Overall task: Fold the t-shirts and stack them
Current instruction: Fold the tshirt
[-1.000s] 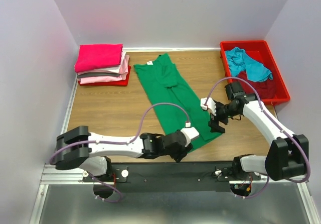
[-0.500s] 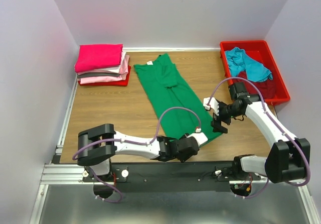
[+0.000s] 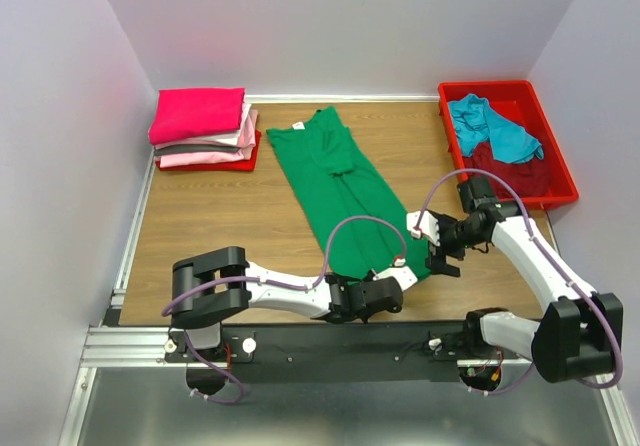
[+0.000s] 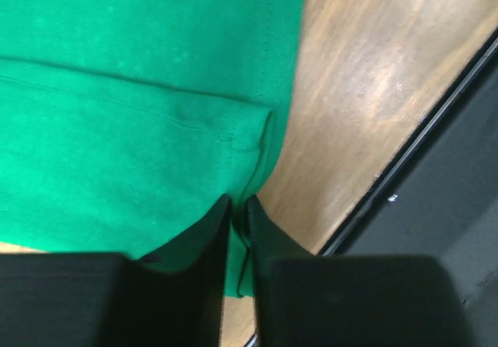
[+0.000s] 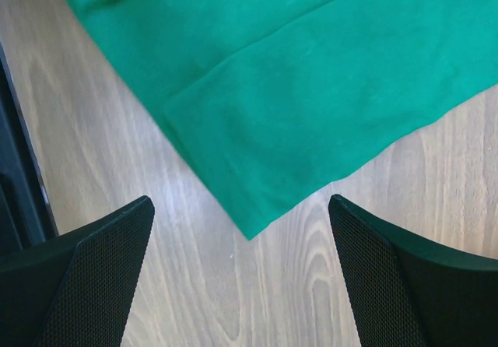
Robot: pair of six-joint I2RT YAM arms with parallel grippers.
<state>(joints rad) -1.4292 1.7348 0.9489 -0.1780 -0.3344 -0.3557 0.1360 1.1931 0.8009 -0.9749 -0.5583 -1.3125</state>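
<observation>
The hem of the bright green cotton t-shirt is pinched in the nearly closed left jaws, while the right jaws are spread wide, empty.

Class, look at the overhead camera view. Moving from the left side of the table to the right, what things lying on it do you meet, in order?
stack of folded t-shirts → green t-shirt → red bin

From above, the left gripper covers the green t-shirt's near corner; grip undetermined. The dark red t-shirt lies partly beneath the teal t-shirt.
</observation>
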